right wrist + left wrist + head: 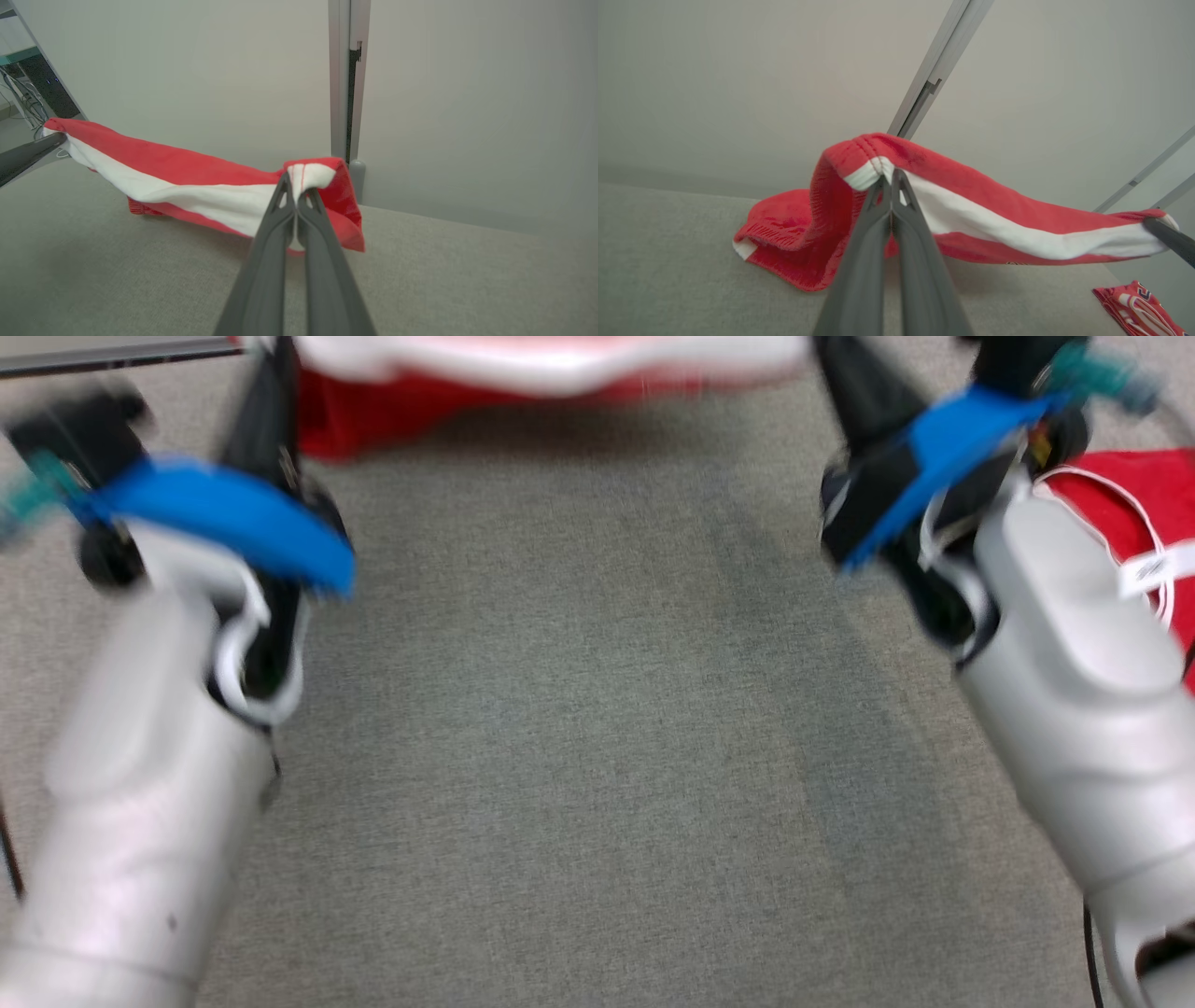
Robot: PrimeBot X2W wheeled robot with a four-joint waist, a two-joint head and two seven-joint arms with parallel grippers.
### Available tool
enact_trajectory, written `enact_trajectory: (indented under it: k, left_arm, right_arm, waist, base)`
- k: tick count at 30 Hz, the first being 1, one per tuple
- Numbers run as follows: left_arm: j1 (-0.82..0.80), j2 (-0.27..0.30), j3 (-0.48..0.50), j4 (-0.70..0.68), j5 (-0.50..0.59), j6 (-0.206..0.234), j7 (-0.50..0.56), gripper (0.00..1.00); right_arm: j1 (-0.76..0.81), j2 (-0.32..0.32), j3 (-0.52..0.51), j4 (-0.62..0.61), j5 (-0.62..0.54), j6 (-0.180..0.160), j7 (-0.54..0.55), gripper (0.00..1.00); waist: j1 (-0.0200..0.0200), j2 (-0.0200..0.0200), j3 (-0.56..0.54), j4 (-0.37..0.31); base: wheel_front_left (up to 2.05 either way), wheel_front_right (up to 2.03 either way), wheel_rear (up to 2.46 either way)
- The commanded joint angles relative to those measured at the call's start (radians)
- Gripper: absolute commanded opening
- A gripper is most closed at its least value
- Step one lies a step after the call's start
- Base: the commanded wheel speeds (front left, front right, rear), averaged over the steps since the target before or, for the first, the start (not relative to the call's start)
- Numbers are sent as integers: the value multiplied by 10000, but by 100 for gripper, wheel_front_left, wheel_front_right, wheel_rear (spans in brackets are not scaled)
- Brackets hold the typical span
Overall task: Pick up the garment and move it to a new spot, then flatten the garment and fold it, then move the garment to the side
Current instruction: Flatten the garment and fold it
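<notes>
The garment is red with a broad white band and hangs stretched between my two grippers above the grey table. My left gripper is shut on one white-banded corner, and the cloth below it droops onto the table. My right gripper is shut on the opposite corner of the garment. In the head view the garment is a blurred strip along the top edge, with my left gripper's fingers and my right gripper's fingers reaching up to it.
A second red garment with white trim lies on the table at the right, also seen as a red garment low in the left wrist view. A pale partition wall with metal posts stands behind the table.
</notes>
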Motion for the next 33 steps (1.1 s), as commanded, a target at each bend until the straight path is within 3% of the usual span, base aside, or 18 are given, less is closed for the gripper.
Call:
enact_trajectory:
  k: [1, 7, 12, 16, 20, 24, 25, 26, 29, 33]
  left_arm:
    - [291, 24, -97, 72, -92, -86, 43, 0]
    - [2596, 213, -1161, 239, -248, -154, 697, 0]
    - [4384, 663, -1974, -640, -441, -135, 1891, 0]
    - [5755, 1313, -2363, -2507, -772, 288, 3243, 0]
    - [7141, 2345, -2478, -5497, -1165, 1114, 4437, 0]
    - [8470, 3508, -2414, -8646, -1722, 2061, 5542, 0]
    - [8685, 3721, -2372, -9241, -1868, 2241, 5740, 0]
    - [9001, 4029, -2272, -10260, -2089, 2494, 6000, 0]
    - [9095, 4281, -2189, -10838, -2076, 2678, 6133, 0]
    - [8459, 3874, -2101, -10373, -2052, 2428, 5937, 0]
  right_arm:
    - [352, -105, 199, -10, 155, 1, 160, 0]
    - [2408, -1407, 1586, -833, 1377, 1, 2016, 0]
    - [4299, -2704, 1713, -2138, 2210, 1, 3779, 0]
    - [6026, -3628, 685, -3565, 2716, -2, 5203, 0]
    - [8233, -4106, -1240, -5139, 2507, -7, 6540, 0]
    - [10474, -3570, -3779, -7358, 1538, -10, 8014, 0]
    - [10939, -3272, -4399, -7975, 1229, -8, 8423, 0]
    - [11643, -2452, -5502, -9435, 575, -7, 9157, 0]
    - [11849, -1535, -6056, -11052, -192, 0, 9932, 0]
    - [10718, -1222, -5627, -11456, -715, 0, 10213, 0]
  waist:
    - [-1, 0, -74, -1]
    - [-1, 0, -824, 182]
    - [-1, 0, -1607, 435]
    - [-1, 0, -2100, 700]
    - [-1, 0, -2383, 956]
    - [-1, 0, -2409, 1082]
    - [-1, 0, -2380, 1119]
    - [-1, 0, -2304, 1208]
    - [-1, 0, -2155, 1290]
    - [-1, 0, -1851, 1342]
  base:
    - [0, 0, 0]
    - [0, 0, 0]
    - [0, 0, 0]
    - [0, 0, 0]
    - [0, 0, 0]
    - [0, 0, 0]
    - [0, 0, 0]
    - [0, 0, 0]
    - [0, 0, 0]
    - [0, 0, 0]
